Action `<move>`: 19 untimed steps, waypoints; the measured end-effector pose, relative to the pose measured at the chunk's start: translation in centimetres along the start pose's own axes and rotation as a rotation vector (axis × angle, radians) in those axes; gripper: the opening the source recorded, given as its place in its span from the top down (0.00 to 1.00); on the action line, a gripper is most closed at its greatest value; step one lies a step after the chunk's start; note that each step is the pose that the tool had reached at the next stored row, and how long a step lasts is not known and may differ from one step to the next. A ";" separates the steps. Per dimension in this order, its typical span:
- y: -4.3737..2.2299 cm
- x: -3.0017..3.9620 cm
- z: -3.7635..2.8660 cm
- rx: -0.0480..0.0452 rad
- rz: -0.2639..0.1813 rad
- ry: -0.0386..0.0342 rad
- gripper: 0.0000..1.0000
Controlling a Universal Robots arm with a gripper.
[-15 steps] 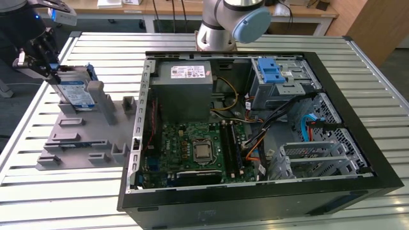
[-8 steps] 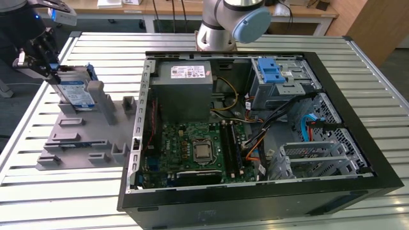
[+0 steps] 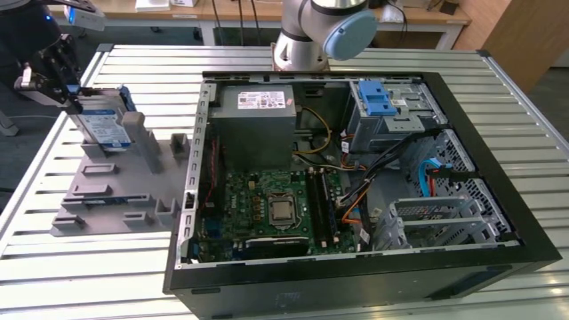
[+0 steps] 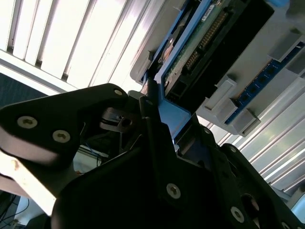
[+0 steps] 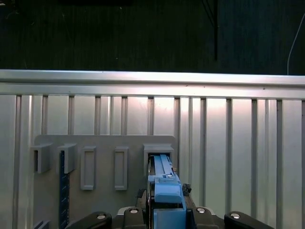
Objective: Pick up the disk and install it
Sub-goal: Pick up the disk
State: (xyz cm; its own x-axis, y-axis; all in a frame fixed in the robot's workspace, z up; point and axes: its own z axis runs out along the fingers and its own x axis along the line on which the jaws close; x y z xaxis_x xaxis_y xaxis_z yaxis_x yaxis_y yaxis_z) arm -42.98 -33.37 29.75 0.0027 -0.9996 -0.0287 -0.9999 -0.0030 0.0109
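Gripper (image 3: 71, 99) clamped on the upright disk (image 3: 105, 128)

The matte black fingers (image 4: 147, 102) seemed pinched narrowly on the disk's smooth blue plastic frame. The flat silver slab stood on edge in a slotted grey plastic rack (image 3: 111, 193) on the ribbed metal table (image 3: 89, 267). It was to the exterior view's left of the open black computer case (image 3: 498, 233).

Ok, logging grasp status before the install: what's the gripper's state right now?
The gripper is closed on the disk, which stands on edge in the holder.
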 end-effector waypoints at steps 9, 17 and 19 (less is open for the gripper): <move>0.00 0.01 0.19 -0.0009 0.000 0.0001 0.62; 0.00 0.02 0.57 -0.0006 0.000 0.0001 0.56; 0.00 0.02 0.60 -0.0005 0.000 0.0001 0.56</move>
State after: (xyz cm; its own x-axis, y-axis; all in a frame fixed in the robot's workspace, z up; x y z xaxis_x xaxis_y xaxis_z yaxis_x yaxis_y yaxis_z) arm -42.98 -33.37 29.15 0.0026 -0.9996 -0.0286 -0.9999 -0.0030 0.0114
